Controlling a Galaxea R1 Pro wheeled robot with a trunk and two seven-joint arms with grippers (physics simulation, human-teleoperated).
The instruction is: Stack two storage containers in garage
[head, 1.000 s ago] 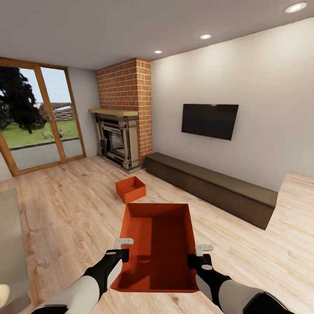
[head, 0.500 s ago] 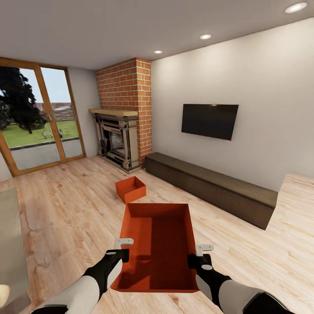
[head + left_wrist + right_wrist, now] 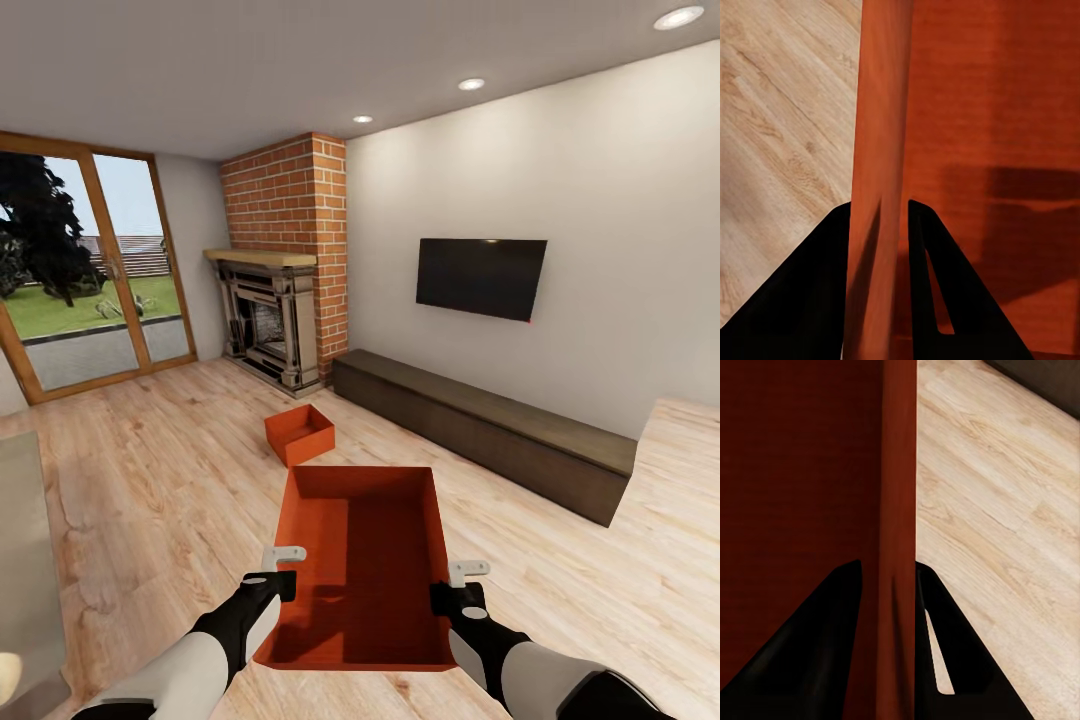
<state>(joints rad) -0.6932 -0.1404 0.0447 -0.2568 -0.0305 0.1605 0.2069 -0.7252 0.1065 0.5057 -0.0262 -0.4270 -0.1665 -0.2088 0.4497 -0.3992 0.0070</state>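
An orange-red open-topped storage container (image 3: pixel 365 565) is held up in front of me in the living room. My left gripper (image 3: pixel 283 568) is shut on its left wall (image 3: pixel 879 172), one dark finger (image 3: pixel 810 300) on each side. Across from it, my right gripper (image 3: pixel 452 583) is shut on the right wall (image 3: pixel 898 532) in the same way. The second storage container (image 3: pixel 299 433) rests on the light wood floor farther off, toward the fireplace.
A brick fireplace (image 3: pixel 275 300) stands at the back, a long dark low cabinet (image 3: pixel 480 430) runs along the right wall under a wall TV (image 3: pixel 481 277). Glass patio doors (image 3: pixel 85 280) are at the left. A pale furniture edge (image 3: pixel 25 560) sits at my near left.
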